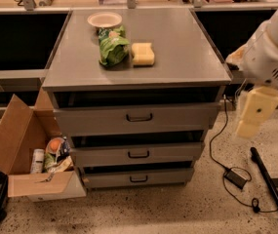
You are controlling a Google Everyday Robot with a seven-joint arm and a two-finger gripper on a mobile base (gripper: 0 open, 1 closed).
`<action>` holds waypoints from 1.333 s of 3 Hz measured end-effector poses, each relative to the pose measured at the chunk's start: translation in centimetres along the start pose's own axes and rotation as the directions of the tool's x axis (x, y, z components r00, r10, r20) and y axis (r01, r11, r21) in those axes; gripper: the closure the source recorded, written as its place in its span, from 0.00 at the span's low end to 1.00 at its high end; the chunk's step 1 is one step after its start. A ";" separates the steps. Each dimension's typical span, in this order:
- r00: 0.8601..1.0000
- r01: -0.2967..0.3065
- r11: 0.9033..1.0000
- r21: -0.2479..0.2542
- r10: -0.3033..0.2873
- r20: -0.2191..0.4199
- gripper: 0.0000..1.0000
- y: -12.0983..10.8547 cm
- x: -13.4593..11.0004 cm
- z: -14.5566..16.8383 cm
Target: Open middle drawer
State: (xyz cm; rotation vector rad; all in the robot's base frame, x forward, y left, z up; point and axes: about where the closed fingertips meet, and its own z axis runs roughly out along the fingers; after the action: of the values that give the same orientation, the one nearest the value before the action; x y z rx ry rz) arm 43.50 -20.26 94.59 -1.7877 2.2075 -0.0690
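The grey metal cabinet [143,67] has three drawers stacked one above another. The middle drawer [177,153] is the mid-sized grey front, with a small dark loop handle [138,154]. It sits between the tall top drawer [177,118] and the slim bottom drawer [172,178]. A dark gap shows above each front. My gripper [253,116], cream-coloured, hangs from the white arm [270,57] to the right of the cabinet. It is at about the top drawer's height, well apart from the handle and touching nothing.
On the cabinet top lie a white bowl [104,19], a green bag [112,48] and a yellow sponge [143,54]. An open cardboard box [16,140] with several items stands on the floor at the left. Black cables and a power brick [236,178] lie on the floor at the right.
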 end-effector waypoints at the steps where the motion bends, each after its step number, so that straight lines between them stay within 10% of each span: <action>1: 0.996 0.071 0.995 -0.073 -0.067 0.055 0.00 3.3 -1.7 6.0; 2: 0.988 0.117 0.976 -0.181 -0.095 0.125 0.00 8.1 -3.2 13.5; 4: 0.990 0.116 0.966 -0.233 -0.094 0.104 0.00 10.6 -2.2 15.7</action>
State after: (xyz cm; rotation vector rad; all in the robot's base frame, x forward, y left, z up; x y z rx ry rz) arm 37.96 -13.38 77.72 -1.9891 2.1297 0.2621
